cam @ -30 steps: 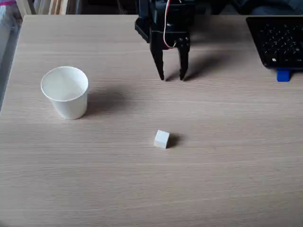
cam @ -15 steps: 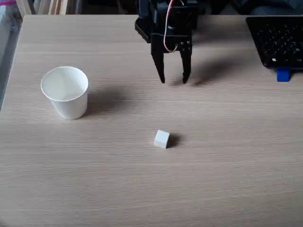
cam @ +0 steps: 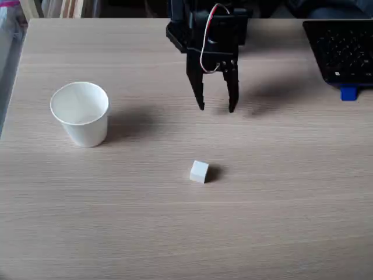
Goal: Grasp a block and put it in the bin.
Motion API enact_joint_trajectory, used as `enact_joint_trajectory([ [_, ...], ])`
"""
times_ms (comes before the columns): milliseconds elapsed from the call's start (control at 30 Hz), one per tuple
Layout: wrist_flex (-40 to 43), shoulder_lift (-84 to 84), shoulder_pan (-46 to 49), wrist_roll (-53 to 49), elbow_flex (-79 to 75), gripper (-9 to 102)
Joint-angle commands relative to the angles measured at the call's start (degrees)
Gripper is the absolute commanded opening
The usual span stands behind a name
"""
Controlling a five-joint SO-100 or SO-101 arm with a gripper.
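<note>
1. Stood upright toward the left edge of the table (cam: 175, 233), well clear of everything else: the cup (cam: 80, 112), white paper, rolled rim, mouth open to the camera, narrowing toward its base, seemingly empty.
2. Lay alone near the middle of the table, toward the front edge: the block (cam: 199, 171), a small pale cube, far smaller than the cup, resting flat with one corner turned toward the camera and a short shadow on its right.
3. Hung near the back edge, fingers pointing down and spread apart with nothing between them: the claw (cam: 217, 108), black, with a red and white wire looped across it.
4. Sat forward of the claw, toward the front edge and slightly to the left in the fixed view, well apart from the fingertips: the block; no long axis to line up with on a cube.
5. Probably called for next: a reach forward and down to straddle the block.
</note>
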Motion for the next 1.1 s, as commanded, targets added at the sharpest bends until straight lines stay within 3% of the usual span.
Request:
enact_joint_trajectory([
  [0,-1.6,-3.7,-0.1,1.2,-4.2,28],
  [600,-2.2,-21.7,2.1,14.3,-17.8,27],
  [1067,-2.5,-32.8,3.9,15.7,-27.2,28],
])
